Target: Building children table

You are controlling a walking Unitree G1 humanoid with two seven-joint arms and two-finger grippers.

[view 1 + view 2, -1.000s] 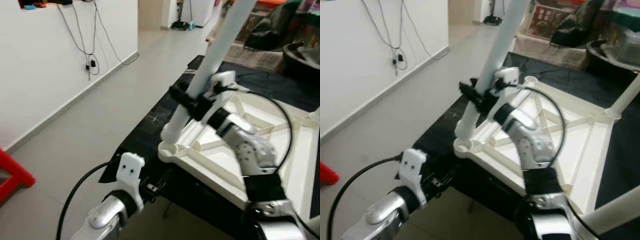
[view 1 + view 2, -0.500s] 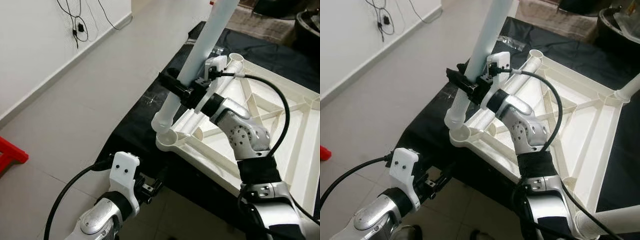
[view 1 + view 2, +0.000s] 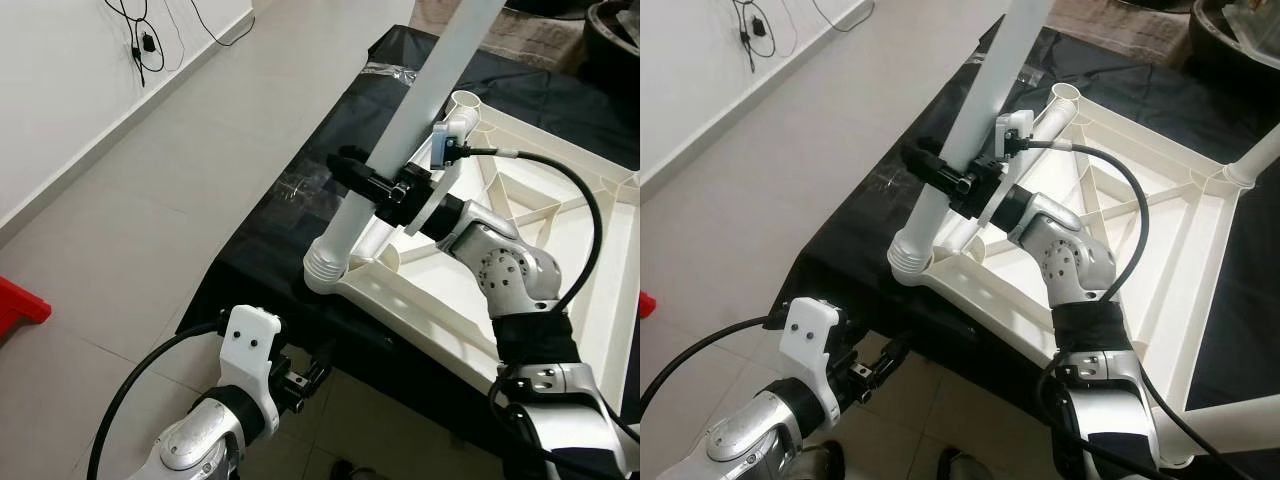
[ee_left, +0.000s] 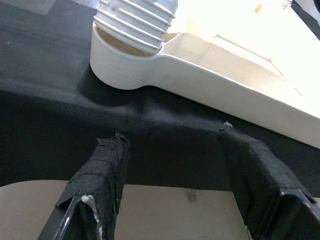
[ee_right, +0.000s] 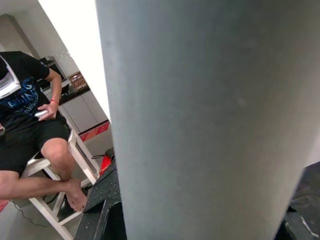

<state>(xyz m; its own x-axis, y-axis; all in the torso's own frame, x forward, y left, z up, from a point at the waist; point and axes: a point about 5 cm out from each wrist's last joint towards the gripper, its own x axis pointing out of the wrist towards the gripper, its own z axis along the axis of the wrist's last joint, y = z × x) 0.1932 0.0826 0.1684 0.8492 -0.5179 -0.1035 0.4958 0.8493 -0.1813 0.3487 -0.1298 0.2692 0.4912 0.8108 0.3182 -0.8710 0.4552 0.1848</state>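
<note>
A white table top (image 3: 430, 315) lies upside down on a surface covered with black cloth (image 3: 270, 235). My right gripper (image 3: 378, 186) is shut on a long white table leg (image 3: 425, 105), which stands tilted. The leg's ribbed lower end (image 4: 137, 22) sits in the near-left corner socket (image 4: 117, 67). My left gripper (image 4: 175, 185) is open and holds nothing. It hangs below and in front of that corner, just off the cloth's edge. The right wrist view has the leg (image 5: 200, 100) pressed close against the camera.
Two more white legs (image 3: 1260, 160) (image 3: 1240, 420) stand in the right-hand corners of the table top. Bare tiled floor (image 3: 120, 240) stretches to the left, with a red object (image 3: 20, 305) and wall cables (image 3: 140, 45). A person (image 5: 30, 120) sits on a white stool.
The leg's lower end has dropped from just above the corner socket into it. My right gripper keeps its hold on the leg. The head camera has shifted; the left arm stays low.
</note>
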